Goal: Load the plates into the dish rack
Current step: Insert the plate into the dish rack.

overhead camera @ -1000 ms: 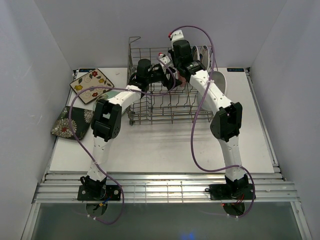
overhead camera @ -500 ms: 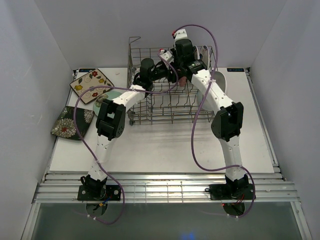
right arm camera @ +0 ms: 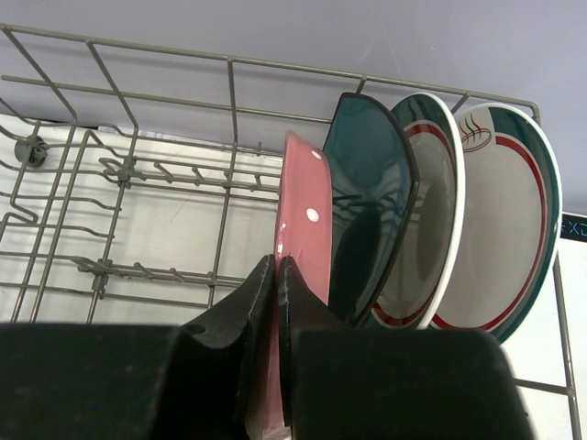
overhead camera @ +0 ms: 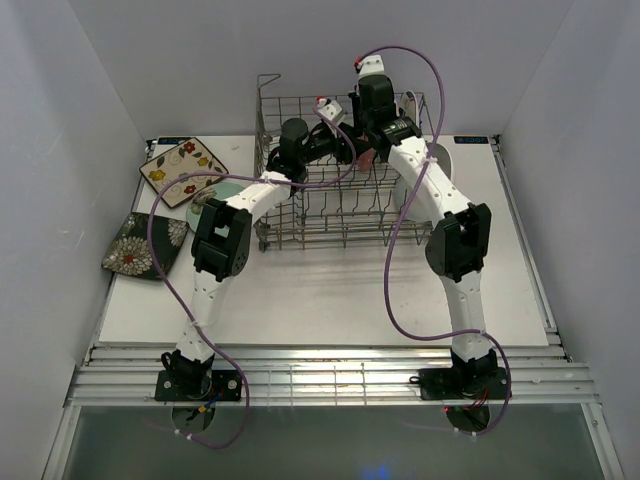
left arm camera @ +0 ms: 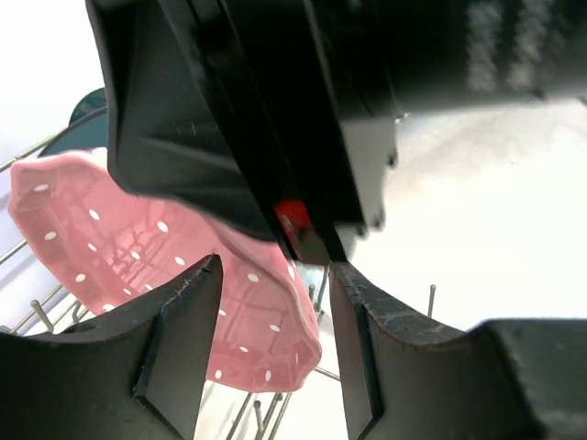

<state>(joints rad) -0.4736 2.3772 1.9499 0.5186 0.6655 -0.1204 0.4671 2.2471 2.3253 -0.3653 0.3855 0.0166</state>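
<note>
Left gripper (left arm camera: 275, 275): jaws apart, flanking pink plate (left arm camera: 128, 247). Right gripper (right arm camera: 277, 261): pinched on that plate's rim, upright in rack (right arm camera: 230, 119) beside teal plate (right arm camera: 367, 183). Step: seating plate. Next: likely release, withdraw without tipping it.

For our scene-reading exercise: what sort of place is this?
Probably a robotics test booth, not a kitchen: two white-and-black robot arms bolted to a white table, plain white walls around, and a grey metal wire dish rack.

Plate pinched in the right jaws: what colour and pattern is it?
Pink with small white dots; the plate shows best in the left wrist view.
</note>
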